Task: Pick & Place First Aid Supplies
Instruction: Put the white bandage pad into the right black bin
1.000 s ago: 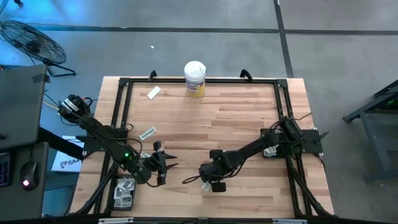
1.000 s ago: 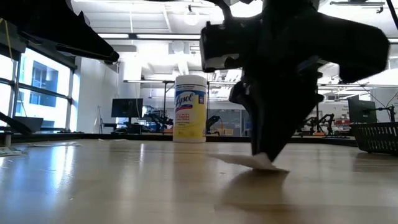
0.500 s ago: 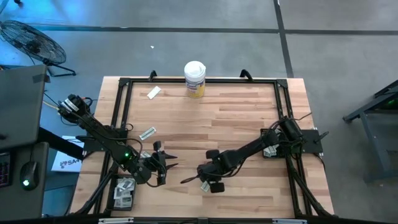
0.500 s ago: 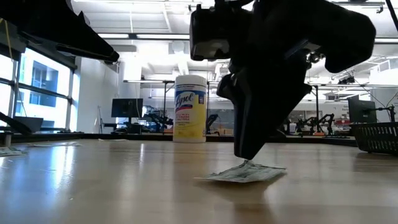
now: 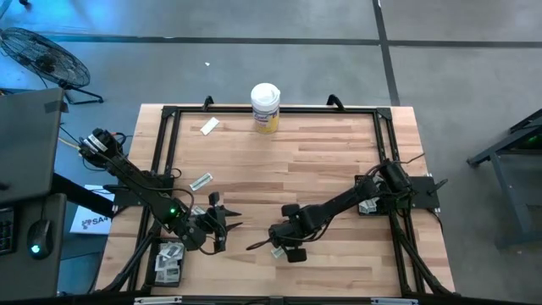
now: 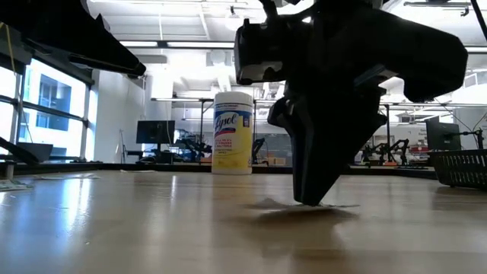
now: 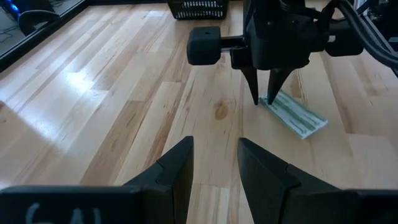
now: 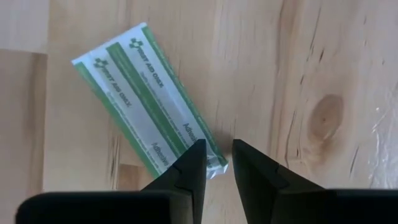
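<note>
Left tray point(image 5: 157, 264): dark shallow tray at the table's near left corner, just inside the frame rail; several pale packets point(image 5: 172, 252) lie piled in it.
Right tray point(image 5: 359, 180): small dark holder at the right rail, beside the right arm's base; it holds at least one pale packet point(image 5: 367, 206), partly hidden by the arm.
Basket point(image 6: 461, 167): dark mesh basket at the far right in the low view; contents cannot be seen.
Canister point(image 5: 265, 108): tall white tub with a yellow label, upright at the far edge of the table, lid on.
Right gripper point(image 5: 288, 235): low over the near middle of the table, pointing down; fingers a narrow slit apart, tips at the end of the wrapper point(image 8: 149, 116). They touch or almost touch it; a grip cannot be told.
Wrapper: narrow oblong, white with green stripes and green print, glossy, lying flat on the wood right under the right gripper.
Left gripper point(image 5: 229, 220): near the left front of the table, facing the right gripper; fingers partly apart, nothing between them.
Loose packets: one oblong point(image 5: 201, 181) near the left rail, another point(image 5: 209, 126) at the far left corner, both flat on the wood.
Table point(image 5: 313, 152): pale wooden planks with visible grain and a knot, edged by a black metal frame.
</note>
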Robot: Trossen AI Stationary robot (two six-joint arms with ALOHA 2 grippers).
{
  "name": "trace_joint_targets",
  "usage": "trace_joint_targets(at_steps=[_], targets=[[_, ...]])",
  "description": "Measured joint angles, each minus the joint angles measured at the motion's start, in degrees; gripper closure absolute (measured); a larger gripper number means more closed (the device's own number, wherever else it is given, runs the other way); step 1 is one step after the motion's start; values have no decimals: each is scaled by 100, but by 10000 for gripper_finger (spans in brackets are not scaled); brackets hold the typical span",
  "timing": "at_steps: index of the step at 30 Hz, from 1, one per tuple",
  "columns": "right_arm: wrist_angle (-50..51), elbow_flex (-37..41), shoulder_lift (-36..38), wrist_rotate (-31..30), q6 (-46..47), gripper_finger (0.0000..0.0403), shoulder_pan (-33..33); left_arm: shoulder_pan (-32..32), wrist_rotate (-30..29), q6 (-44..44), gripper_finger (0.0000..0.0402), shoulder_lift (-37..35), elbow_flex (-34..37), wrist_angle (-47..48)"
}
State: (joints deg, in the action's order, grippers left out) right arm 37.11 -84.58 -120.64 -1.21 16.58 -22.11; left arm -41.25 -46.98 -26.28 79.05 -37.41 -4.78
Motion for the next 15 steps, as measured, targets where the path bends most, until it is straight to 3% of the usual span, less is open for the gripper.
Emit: trace_joint_targets(at_steps=[15], targets=[[403,-115,0,48,254,331,-2,0,0,0,279,0,0,9]])
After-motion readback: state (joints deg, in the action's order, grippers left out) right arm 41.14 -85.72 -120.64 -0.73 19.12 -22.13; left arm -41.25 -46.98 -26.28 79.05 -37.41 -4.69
